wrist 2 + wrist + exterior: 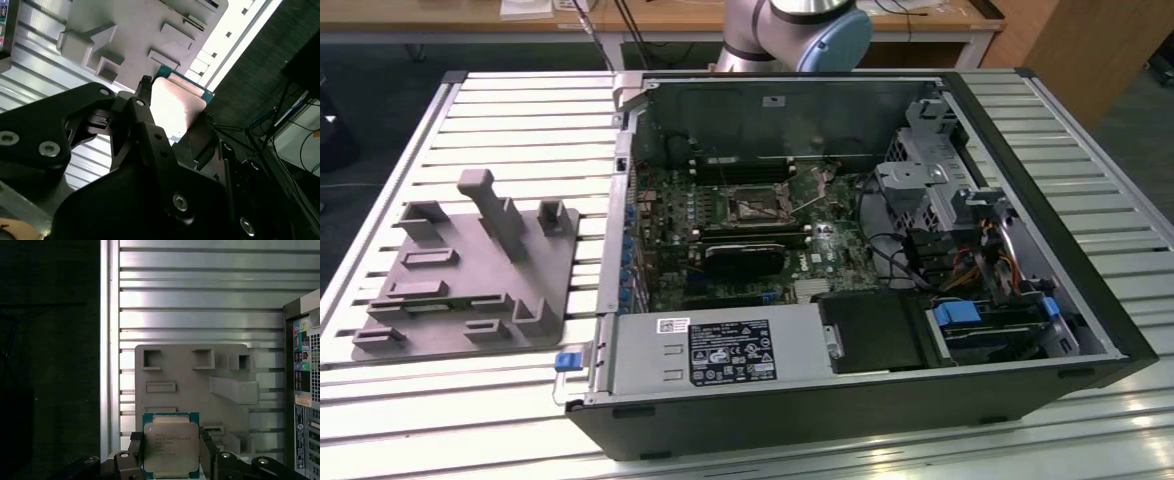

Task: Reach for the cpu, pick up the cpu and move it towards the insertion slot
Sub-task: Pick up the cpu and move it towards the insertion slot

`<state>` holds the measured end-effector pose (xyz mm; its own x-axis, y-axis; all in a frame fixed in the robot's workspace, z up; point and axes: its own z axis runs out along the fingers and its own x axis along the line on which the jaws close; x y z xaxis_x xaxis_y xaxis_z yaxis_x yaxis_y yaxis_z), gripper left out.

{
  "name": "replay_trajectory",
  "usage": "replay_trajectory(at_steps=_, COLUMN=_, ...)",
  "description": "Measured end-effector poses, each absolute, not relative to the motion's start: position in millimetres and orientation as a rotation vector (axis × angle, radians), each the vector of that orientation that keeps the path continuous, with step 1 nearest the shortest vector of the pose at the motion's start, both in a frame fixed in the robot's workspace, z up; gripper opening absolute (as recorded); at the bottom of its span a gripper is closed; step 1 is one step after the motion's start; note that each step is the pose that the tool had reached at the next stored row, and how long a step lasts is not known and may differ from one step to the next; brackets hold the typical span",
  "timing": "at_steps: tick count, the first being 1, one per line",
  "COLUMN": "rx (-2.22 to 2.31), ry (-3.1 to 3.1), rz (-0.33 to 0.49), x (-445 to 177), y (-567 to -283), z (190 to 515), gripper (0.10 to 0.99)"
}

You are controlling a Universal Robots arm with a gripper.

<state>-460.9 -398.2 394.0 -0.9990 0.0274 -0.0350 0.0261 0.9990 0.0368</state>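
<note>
The cpu (171, 446), a flat square chip with a silvery top and a green rim, sits between the two black fingers of my gripper (171, 455), which is shut on its opposite edges. In the second wrist view the same cpu (176, 107) shows its silvery top, pinched by the fingers (143, 97). It hangs over the grey fixture block (200, 385). The insertion slot (754, 208), a square socket with a dark centre and a metal frame, lies on the motherboard inside the open computer case (1014, 150).
The grey fixture block (467, 270) with its raised posts lies on the slatted metal table (520, 110), at the exterior view's left of the case. A black card (747, 255), drive cages (927, 185) and cables (987, 270) crowd the case around the socket.
</note>
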Motion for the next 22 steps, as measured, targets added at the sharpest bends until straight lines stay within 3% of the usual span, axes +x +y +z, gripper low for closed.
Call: replay_trajectory(at_steps=22, rx=0.042, ry=3.110, rz=0.056, x=-376, y=-398, z=394, gripper=0.533)
